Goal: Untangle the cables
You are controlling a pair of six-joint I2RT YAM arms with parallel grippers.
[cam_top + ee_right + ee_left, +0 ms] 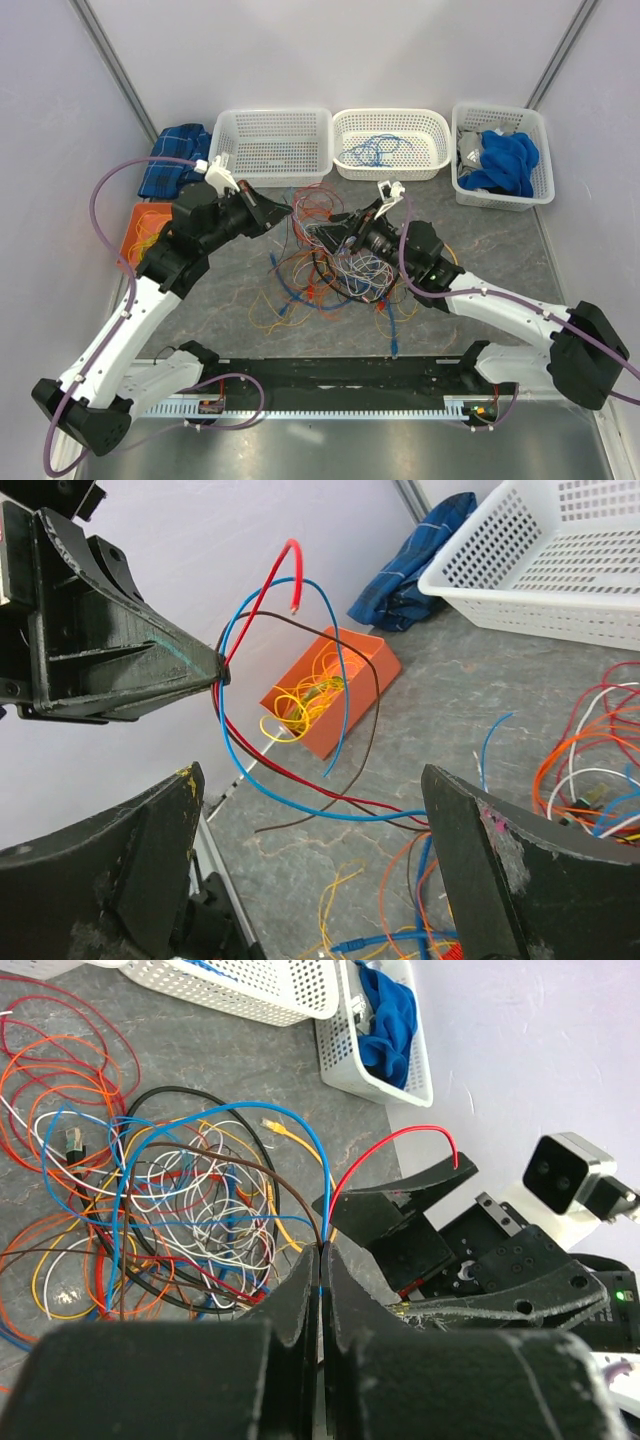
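Note:
The cables (335,262) lie in a jumble of orange, red, blue, white, yellow and black wires at the table's middle; they also show in the left wrist view (170,1200). My left gripper (286,212) is shut on a red, a blue and a brown wire (325,1222) and holds them lifted off the table, jaws pressed together (322,1252). In the right wrist view its tip (215,670) pinches these three wires (290,770), which loop down to the pile. My right gripper (330,236) is open and empty (310,780), facing those lifted wires just right of the left gripper.
Three white baskets stand along the back: an empty one (270,150), one with a blue cable (432,150), one with a blue cloth (545,160). An orange box (140,215) with yellow wire and a blue plaid cloth (178,155) sit far left. A black rail (350,372) runs along the front.

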